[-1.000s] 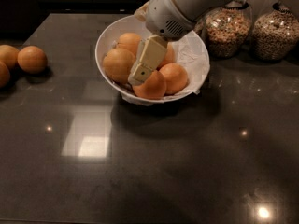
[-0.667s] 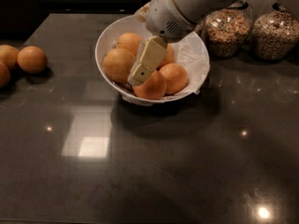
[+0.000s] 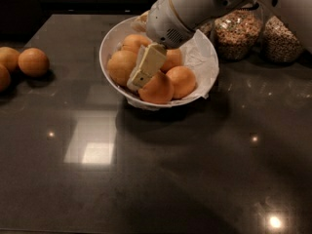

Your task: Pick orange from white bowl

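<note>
- Hardly anything has been shifted since the earlier frames: the gripper [image 3: 139, 74] has moved slightly left and down inside the white bowl [image 3: 105, 43], and no fruit has been displaced.
- A dark, glossy countertop [image 3: 156, 179] fills the scene, with ceiling lights reflected in it.
- The pale robot arm [image 3: 195, 4] is brought in from the far right and angled down and leftward over the bowl.
- The white bowl is set at the far middle of the countertop, lined with crumpled white paper [image 3: 200, 57] and tilted toward the near side.
- Two glass jars [image 3: 236, 33] of grain are stood just right of the bowl, at the far right.
- Three loose oranges [image 3: 33, 61] are left well apart from the bowl, at the left edge.
- The orange [image 3: 121, 66], judged to be the duller, larger fruit, is seated on the bowl's left side; brighter oranges [image 3: 181, 81] are packed near and right of it.
- The gripper is lowered among the fruit, its tip wedged between the orange and the nearest bright one. It is open.
- The coming move is judged to turn on this: the orange lies immediately left of the gripper, touching or just beside it, and being round it offers no preferred axis.
</note>
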You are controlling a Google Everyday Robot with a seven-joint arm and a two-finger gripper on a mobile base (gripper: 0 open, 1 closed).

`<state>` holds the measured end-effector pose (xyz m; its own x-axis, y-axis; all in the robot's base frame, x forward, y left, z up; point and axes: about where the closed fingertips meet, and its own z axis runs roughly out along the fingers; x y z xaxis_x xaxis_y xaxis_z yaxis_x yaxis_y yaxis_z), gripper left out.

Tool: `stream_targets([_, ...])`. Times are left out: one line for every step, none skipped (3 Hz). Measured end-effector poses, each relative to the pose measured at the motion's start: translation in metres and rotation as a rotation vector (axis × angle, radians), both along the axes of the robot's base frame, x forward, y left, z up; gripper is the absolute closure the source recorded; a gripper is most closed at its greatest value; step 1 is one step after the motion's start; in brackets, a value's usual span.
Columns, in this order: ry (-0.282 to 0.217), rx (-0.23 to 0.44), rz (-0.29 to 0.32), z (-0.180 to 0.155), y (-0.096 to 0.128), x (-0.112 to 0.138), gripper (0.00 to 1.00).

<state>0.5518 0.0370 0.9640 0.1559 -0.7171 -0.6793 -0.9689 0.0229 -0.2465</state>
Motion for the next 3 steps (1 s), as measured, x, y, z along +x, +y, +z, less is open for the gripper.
stream_targets([0.012, 0.008, 0.017, -0.0043, 0.0037, 0.0042, 0.12])
stream_targets([0.021, 0.013, 0.022, -0.0079, 0.0045, 0.0075, 0.12])
stream_targets([0.024, 0.015, 0.022, -0.0087, 0.0043, 0.0084, 0.17])
